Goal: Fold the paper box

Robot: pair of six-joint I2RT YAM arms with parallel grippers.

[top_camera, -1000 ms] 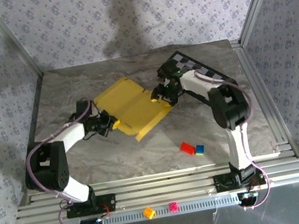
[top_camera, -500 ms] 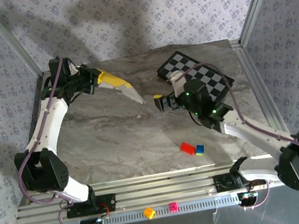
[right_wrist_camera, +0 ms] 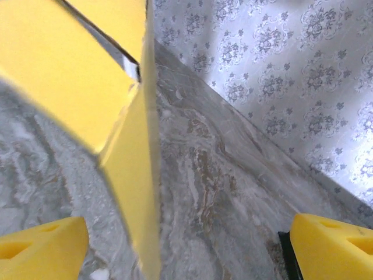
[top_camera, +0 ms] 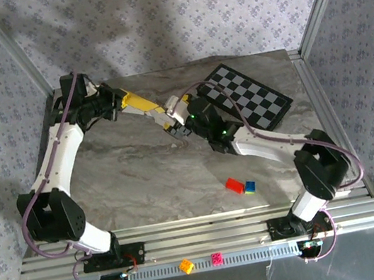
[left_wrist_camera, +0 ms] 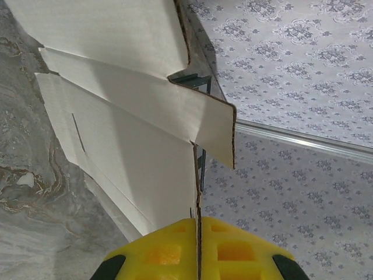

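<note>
Right arm swings in from right side of table since half second back; right claw (top_camera: 175, 119) now at low free end of yellow thin-cardboard paper box (top_camera: 141, 104). Box keeps same spot: lifted over far-left part of grey marbled table (top_camera: 144, 183), sloping down toward centre. Left claw (left_wrist_camera: 198, 236) pinches box edge at high end, fingers pressed together on cardboard, white inner face fanning ahead. Right claw spread wide; yellow panel stands between its fingers (right_wrist_camera: 41, 245), nearer one; contact unclear. Black-and-grey checkerboard mat (top_camera: 248, 97) just right of right claw.
</note>
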